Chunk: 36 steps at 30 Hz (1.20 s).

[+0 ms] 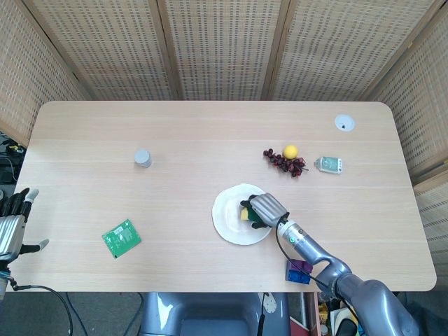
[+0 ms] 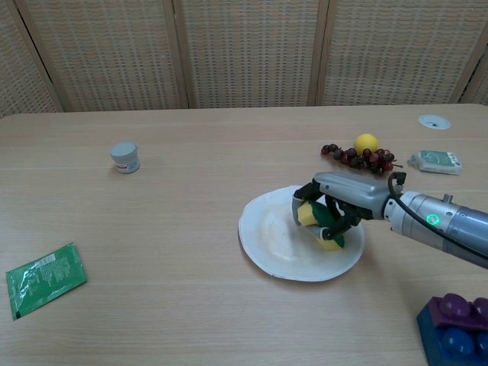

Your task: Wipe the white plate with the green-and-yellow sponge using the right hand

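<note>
The white plate [image 1: 227, 217] [image 2: 278, 236] lies on the table right of centre. My right hand [image 1: 265, 208] [image 2: 339, 197] grips the green-and-yellow sponge [image 1: 246, 211] [image 2: 319, 223] and presses it onto the right half of the plate. Fingers wrap over the sponge and hide most of its top. My left hand [image 1: 12, 225] hangs off the table's left edge in the head view, fingers spread, holding nothing; the chest view does not show it.
Dark grapes [image 1: 285, 162] [image 2: 360, 156] and a yellow lemon [image 1: 290, 151] [image 2: 365, 142] lie just behind the plate. A small white-and-green packet, purple-blue blocks [image 1: 299, 271] [image 2: 457, 325], a grey jar [image 1: 143, 158] [image 2: 124, 157] and a green packet [image 1: 121, 238] [image 2: 42, 277] sit around.
</note>
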Available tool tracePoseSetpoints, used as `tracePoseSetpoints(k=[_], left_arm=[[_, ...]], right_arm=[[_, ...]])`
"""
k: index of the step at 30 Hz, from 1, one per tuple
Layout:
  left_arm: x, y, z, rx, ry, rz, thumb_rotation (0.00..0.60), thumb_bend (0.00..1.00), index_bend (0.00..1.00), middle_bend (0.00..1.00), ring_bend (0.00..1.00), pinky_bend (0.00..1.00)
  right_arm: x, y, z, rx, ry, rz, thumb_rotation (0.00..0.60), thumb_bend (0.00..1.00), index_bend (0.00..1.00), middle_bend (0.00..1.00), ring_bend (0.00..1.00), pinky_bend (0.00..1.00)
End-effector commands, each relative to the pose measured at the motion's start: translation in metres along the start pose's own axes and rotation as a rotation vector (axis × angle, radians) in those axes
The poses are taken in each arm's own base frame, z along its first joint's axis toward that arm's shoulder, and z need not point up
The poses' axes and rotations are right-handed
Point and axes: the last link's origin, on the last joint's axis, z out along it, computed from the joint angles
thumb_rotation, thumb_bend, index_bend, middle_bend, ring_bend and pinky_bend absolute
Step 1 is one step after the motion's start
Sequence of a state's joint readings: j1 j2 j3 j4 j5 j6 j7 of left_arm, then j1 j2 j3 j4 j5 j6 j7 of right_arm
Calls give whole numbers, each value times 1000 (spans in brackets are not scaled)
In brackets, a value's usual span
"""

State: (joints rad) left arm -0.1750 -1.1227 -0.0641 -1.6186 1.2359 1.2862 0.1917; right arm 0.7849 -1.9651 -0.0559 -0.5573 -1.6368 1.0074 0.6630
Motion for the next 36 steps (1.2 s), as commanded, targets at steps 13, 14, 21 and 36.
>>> tracePoseSetpoints(k=[13, 14, 21, 36], left_arm=[[1, 0, -1, -6, 1, -4, 600, 0, 0, 0, 0, 0], [1, 0, -1, -7, 0, -4, 600, 0, 0, 0, 0, 0], [-1, 2, -1, -9, -3, 1, 600, 0, 0, 0, 0, 0], [-2, 1, 0, -4, -5, 1, 600, 0, 0, 0, 0, 0]], right_arm=[[12, -1, -16, 37, 19, 0, 600, 460, 499, 570, 393, 608], [11, -1, -19, 39, 13, 0, 600, 460, 499, 570, 393, 608], [1, -6, -28, 51, -25, 10, 600, 461, 499, 570, 393, 608], [-8, -1, -26, 24, -24, 4, 600, 461, 499, 570, 393, 608]])
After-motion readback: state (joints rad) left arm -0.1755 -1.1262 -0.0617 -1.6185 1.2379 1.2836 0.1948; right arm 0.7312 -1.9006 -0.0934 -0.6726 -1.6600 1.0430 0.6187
